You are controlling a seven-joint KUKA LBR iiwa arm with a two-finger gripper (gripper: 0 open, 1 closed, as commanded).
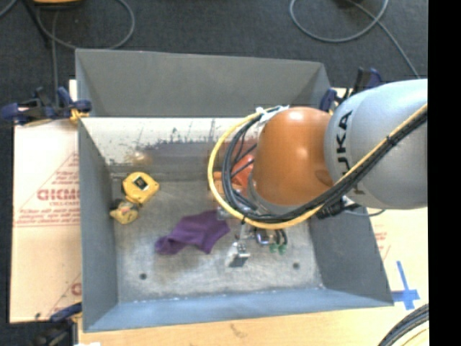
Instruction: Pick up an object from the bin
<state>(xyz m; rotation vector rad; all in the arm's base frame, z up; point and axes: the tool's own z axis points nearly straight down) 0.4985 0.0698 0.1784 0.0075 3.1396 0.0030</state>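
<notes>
My gripper hangs below the orange cover, low over the bin floor at the right of centre. A crumpled purple cloth lies just left of it, its right edge close to the gripper; whether they touch I cannot tell. A small dark and green thing sits just right of the gripper, partly hidden by the arm. An orange-red thing lies behind the cables, mostly covered.
A yellow tape measure lies at the bin's left, with a small yellow lump just below it. The arm and its cables cover part of the bin's right half. Bare floor stretches along the front wall.
</notes>
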